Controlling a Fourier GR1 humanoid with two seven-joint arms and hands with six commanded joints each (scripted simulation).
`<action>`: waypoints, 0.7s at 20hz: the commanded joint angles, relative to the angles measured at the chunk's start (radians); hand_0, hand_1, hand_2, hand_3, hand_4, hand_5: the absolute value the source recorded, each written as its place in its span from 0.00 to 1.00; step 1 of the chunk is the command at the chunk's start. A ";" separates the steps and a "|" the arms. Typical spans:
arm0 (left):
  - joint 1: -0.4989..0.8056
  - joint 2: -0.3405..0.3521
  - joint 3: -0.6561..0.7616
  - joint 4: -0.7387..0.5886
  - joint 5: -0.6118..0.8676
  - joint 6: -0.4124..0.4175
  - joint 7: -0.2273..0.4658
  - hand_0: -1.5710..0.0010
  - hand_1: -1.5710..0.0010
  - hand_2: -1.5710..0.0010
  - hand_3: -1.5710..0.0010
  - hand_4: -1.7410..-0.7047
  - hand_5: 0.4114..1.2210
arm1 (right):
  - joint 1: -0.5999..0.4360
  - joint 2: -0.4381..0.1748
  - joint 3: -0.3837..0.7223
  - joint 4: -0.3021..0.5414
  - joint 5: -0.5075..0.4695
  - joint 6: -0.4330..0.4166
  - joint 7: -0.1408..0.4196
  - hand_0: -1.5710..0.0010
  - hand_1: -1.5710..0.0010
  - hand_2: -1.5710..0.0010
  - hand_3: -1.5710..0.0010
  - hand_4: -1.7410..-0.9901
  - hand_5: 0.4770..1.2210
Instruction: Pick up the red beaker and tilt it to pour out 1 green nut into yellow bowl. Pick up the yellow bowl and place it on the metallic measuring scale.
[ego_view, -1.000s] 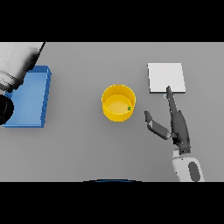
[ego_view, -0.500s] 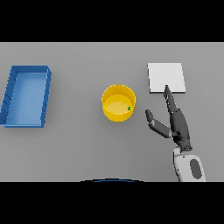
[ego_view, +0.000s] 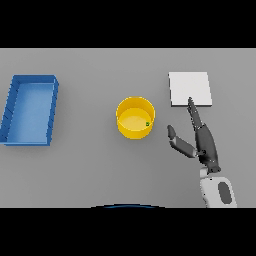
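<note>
Since a second ago, the left arm that showed at the upper left over the blue tray has gone from view, and the right hand (ego_view: 205, 142) has kept nearly the same place to the right of the bowl, its fingers a touch further forward.

The grey table (ego_view: 90, 170) fills the view. At its left side lies the blue tray (ego_view: 11, 112), a rectangular bin with raised walls and a pale blue floor, set slightly askew with its long sides running away from the robot.

At the upper right lies the metallic measuring scale (ego_view: 190, 86), a flat pale square plate. Nothing stands on it.

The yellow bowl (ego_view: 131, 131) sits near the middle of the table, upright, well apart from the tray and to the left of the scale and nearer the robot. The green nut (ego_view: 147, 124) lies inside it, against the inner wall on the right side.

The right hand comes in from the lower right on a white and grey forearm. Its fingers are straight and point away from the robot, their tips reaching the near edge of the scale; whether they touch it I cannot tell. The thumb is spread out to the left, towards the bowl but apart from it. The hand holds nothing.
</note>
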 joint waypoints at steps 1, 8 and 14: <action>0.022 -0.002 0.006 -0.015 0.017 0.011 0.008 0.00 0.00 0.00 0.13 0.00 1.00 | -0.003 -0.003 -0.001 0.003 0.000 0.002 -0.005 1.00 1.00 1.00 1.00 0.72 0.31; 0.280 0.003 -0.004 -0.284 0.145 0.120 0.077 0.00 0.00 0.00 0.12 0.00 1.00 | -0.012 0.005 0.001 0.008 -0.002 -0.001 -0.002 1.00 1.00 1.00 1.00 0.73 0.29; 0.542 0.130 -0.117 -0.792 0.241 0.158 0.331 0.00 0.00 0.00 0.10 0.08 0.59 | -0.016 -0.007 -0.011 0.023 -0.017 0.011 -0.008 1.00 1.00 1.00 1.00 0.77 0.27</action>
